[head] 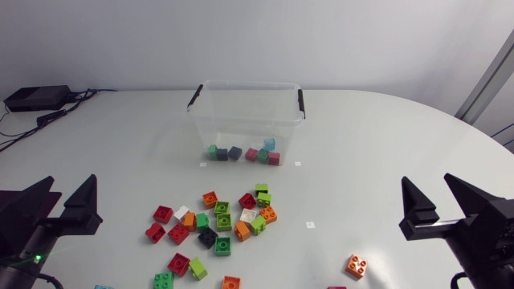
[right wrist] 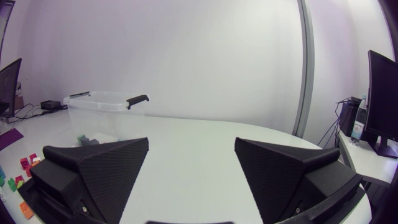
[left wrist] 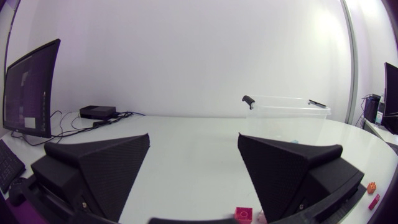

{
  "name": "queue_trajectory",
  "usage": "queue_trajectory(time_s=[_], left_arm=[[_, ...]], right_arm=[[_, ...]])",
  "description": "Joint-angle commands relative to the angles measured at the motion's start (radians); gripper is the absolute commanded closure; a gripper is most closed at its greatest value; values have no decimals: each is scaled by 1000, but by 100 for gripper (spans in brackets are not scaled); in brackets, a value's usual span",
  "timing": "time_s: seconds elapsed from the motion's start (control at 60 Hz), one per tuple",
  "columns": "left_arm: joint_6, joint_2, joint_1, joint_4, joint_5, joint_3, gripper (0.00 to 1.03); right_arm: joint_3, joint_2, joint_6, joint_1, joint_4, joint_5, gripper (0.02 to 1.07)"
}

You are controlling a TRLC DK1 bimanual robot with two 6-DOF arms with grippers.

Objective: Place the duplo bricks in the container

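Left hand [head: 71, 191] hangs open and empty, fingers spread wide, on the near side of the container [head: 241, 112] and well off toward my left. Right hand [head: 426, 191] mirrors it well off toward my right, just as open, holding nothing.

Between them, near the container's front wall, the loose bricks [head: 215, 223] lie scattered on the surface [head: 361, 136], somewhat closer to my left hand. A lone orange brick [head: 358, 266] sits apart from that scatter, farther from the container and close to my right hand. A few stored bricks [head: 245, 152] already rest on the container floor against its front wall, so I judge the job barely begun, with an approach for a pick as the step in hand.

To do it well, I would take a brick from the fringe of the scatter, the side away from the container's middle, coming straight down with one finger on each side so the neighbours stay put. The orange loner suits my right hand.

The container has no lid, and black latch handles [head: 301, 100] stand at the rim on both short ends. I would lift above the rim and release over the middle. Bare surface flanks the container on both sides, giving easy swing room. A black box [head: 36, 98] with cables sits well off to the container's left.
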Motion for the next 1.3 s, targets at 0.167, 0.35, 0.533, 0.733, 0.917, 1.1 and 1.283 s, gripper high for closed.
queue_trajectory(time_s=[0.167,0.35,0.533,0.733,0.917,1.1,1.283], left_arm=[[-3,-10,-7,2,-4,2,5],[6,7,-24,-10,-4,54,7],[9,208,-27,-8,-4,182,7],[-4,530,-107,-120,-42,395,7],[8,799,-295,-396,-168,596,7],[31,1015,-307,-479,-165,686,8],[19,1214,-329,-668,-159,838,7]], right_arm=[[-18,-7,3,0,-3,7,7],[7,-5,2,13,-4,1,7],[45,24,2,19,-4,0,7],[153,208,3,29,-9,0,7],[260,369,5,39,-64,6,7],[341,501,5,60,-136,10,7],[464,665,-28,66,-286,44,7]])
